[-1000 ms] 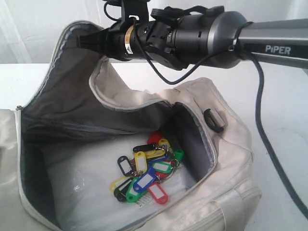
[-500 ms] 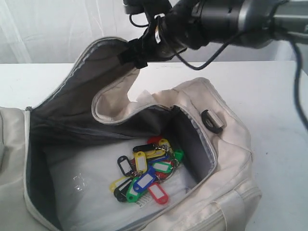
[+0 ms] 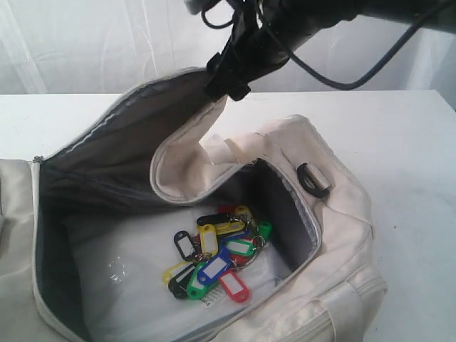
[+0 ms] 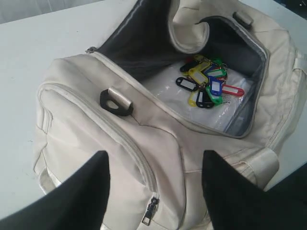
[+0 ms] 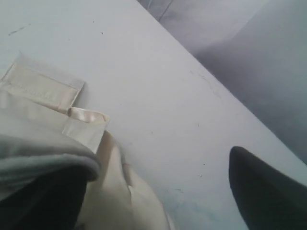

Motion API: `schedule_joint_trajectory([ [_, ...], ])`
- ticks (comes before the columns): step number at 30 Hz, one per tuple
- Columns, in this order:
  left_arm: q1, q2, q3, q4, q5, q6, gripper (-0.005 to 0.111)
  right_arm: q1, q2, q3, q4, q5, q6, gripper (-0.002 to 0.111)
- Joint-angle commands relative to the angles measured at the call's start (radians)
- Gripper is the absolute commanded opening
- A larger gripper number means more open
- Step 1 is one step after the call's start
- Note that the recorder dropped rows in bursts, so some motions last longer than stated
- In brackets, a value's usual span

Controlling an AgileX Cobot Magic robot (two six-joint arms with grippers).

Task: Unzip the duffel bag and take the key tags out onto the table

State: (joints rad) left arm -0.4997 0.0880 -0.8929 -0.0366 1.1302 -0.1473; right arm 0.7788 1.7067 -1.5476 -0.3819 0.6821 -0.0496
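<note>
White tabletop (image 3: 406,142) fills the scene, with a pale curtain (image 3: 71,43) hanging behind it. Your duffel bag (image 3: 342,214) lies on the table with its main zipper undone and its mouth gaping wide, so the dark grey lining shows all round the opening.

You'll find the key tags (image 3: 217,256) inside the bag, bunched on its floor toward the end wall with the black D-ring clip (image 3: 313,178). They rest on a white panel under clear plastic (image 3: 121,271). Green, yellow, blue, red and black tags all show, and none of them is out on the table.

Your right gripper (image 3: 228,78) is up above the bag, at the top edge of the lifted flap (image 3: 142,128), which stands curled over the opening. In the right wrist view one dark finger (image 5: 268,196) sits well apart from the flap's grey zipper edge, with bare table between, so the jaws are spread. You cannot tell from these views whether the other finger touches the fabric.

Your left gripper (image 4: 154,158) hovers over the bag's cream side panel, near a side zipper pull (image 4: 149,213). Its two dark fingers stand wide apart with nothing between them.
</note>
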Motion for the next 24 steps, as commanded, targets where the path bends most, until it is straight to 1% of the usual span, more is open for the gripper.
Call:
schedule_joint_trajectory([
  [1,0.003,-0.007,-0.006,-0.012,0.069,-0.004,0.06,0.0,0.088,0.003,0.052,0.101,0.082,0.076],
  [4,0.003,-0.007,-0.006,-0.012,0.071,-0.004,0.06,0.0,0.147,0.003,0.144,0.197,0.041,0.076],
  [7,0.003,-0.007,-0.006,-0.012,0.075,-0.004,0.06,0.0,0.167,0.003,0.217,0.218,0.027,0.076],
  [10,0.003,-0.007,-0.004,-0.012,0.075,-0.004,0.06,0.0,0.164,-0.004,0.308,0.22,-0.087,0.076],
  [15,0.003,-0.007,-0.004,-0.012,0.075,-0.004,0.06,0.0,0.116,-0.037,0.334,0.238,-0.165,0.076],
  [19,0.003,-0.007,-0.004,-0.012,0.075,-0.004,0.06,0.0,0.023,-0.035,0.346,0.274,-0.291,0.076],
  [24,0.003,-0.007,-0.004,-0.012,0.075,-0.004,0.06,0.007,-0.056,-0.019,0.482,0.362,-0.554,0.076],
])
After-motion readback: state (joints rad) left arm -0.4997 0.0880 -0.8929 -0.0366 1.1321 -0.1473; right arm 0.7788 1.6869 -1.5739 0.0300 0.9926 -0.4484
